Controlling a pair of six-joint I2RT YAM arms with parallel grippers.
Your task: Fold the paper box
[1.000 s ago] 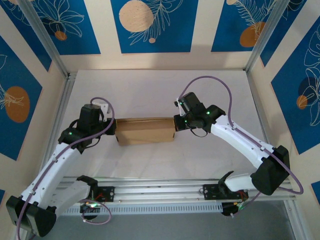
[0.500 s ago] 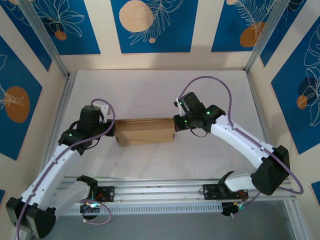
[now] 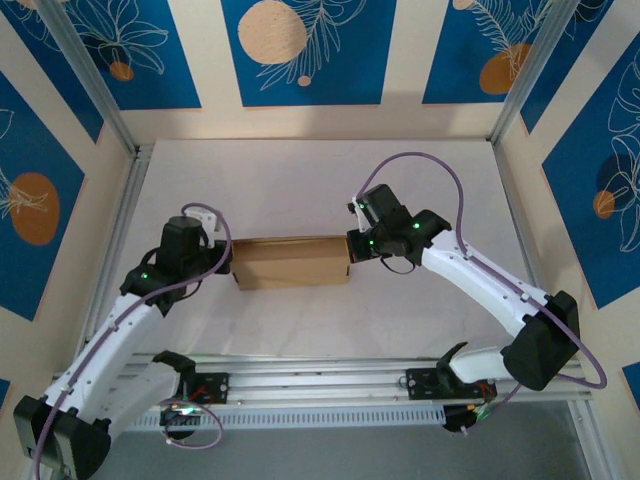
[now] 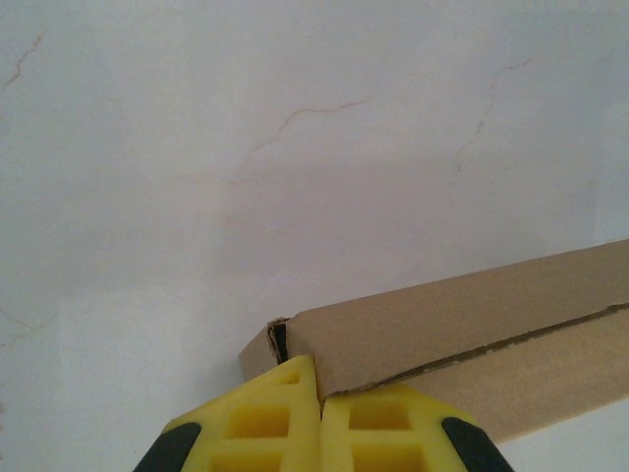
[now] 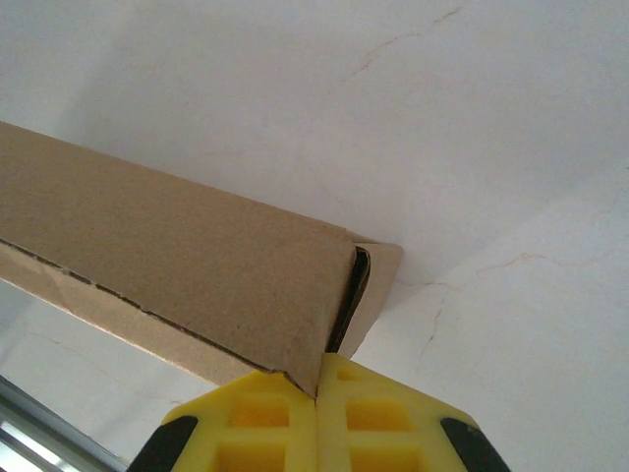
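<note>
Paper box (image 4: 472, 320) runs off the left wrist view's right edge — interior hidden.

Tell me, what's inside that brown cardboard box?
The paper box is open at the top, and its inside looks empty. A dark slit between cardboard layers gapes at its end, too narrow to see anything within.

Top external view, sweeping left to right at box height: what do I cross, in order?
left tool → paper box → right tool
</note>
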